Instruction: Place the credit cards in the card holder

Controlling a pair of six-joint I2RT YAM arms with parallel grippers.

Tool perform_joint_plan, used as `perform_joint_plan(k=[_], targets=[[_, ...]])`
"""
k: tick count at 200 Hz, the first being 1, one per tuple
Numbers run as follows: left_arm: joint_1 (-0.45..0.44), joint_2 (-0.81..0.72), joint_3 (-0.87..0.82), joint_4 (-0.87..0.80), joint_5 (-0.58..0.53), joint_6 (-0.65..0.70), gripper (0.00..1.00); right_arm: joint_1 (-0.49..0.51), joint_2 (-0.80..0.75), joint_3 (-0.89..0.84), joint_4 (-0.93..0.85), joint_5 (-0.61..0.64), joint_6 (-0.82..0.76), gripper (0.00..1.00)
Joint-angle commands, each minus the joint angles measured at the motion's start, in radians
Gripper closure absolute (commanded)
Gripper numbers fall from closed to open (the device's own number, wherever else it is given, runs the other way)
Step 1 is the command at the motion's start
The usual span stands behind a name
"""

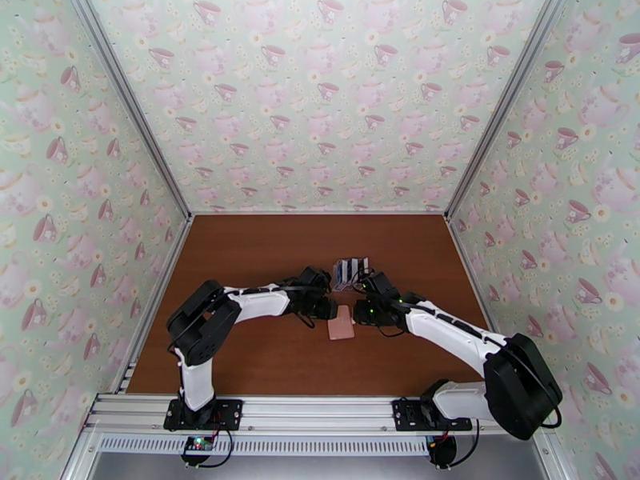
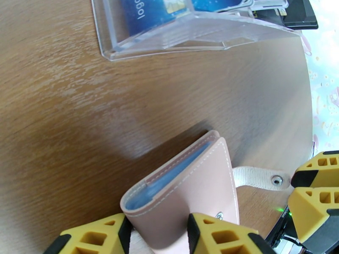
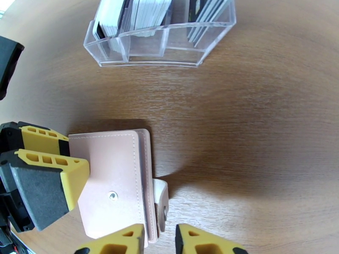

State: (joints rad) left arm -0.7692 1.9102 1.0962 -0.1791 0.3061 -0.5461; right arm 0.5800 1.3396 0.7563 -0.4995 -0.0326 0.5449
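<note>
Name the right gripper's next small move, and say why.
Probably nudge the right gripper forward and pinch the snap tab, to start spreading the pink wallet. It lies folded shut, tab loose, just ahead of the narrowly parted fingers; the left gripper brackets its opposite edge, and the credit cards stand in the clear rack.

One pink wallet (image 3: 112,178), one clear plastic rack (image 3: 144,53), three bunches of cards (image 3: 148,11) in it, packed too tightly to count singly, one brown surface (image 1: 264,258), and two arms, each with one two-fingered tool, a left tool (image 2: 156,236) and a right tool (image 3: 161,241).
</note>
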Motion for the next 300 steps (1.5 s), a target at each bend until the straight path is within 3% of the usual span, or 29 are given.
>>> perform_joint_plan(k=[1,147,203,300], targets=[[-0.011,0.029,0.007,-0.029,-0.003,0.014,0.59,-0.006,0.018,-0.006,0.017,-0.006,-0.008,0.74],[-0.010,0.015,-0.015,-0.010,0.004,0.003,0.59,-0.011,0.050,0.006,0.040,-0.005,-0.017,0.85],[-0.010,0.017,-0.023,-0.003,0.006,-0.003,0.59,-0.012,0.046,0.012,0.043,-0.012,-0.023,0.96],[-0.010,0.025,-0.035,0.018,0.005,-0.023,0.60,-0.004,0.015,0.002,0.078,-0.147,-0.032,1.00]])
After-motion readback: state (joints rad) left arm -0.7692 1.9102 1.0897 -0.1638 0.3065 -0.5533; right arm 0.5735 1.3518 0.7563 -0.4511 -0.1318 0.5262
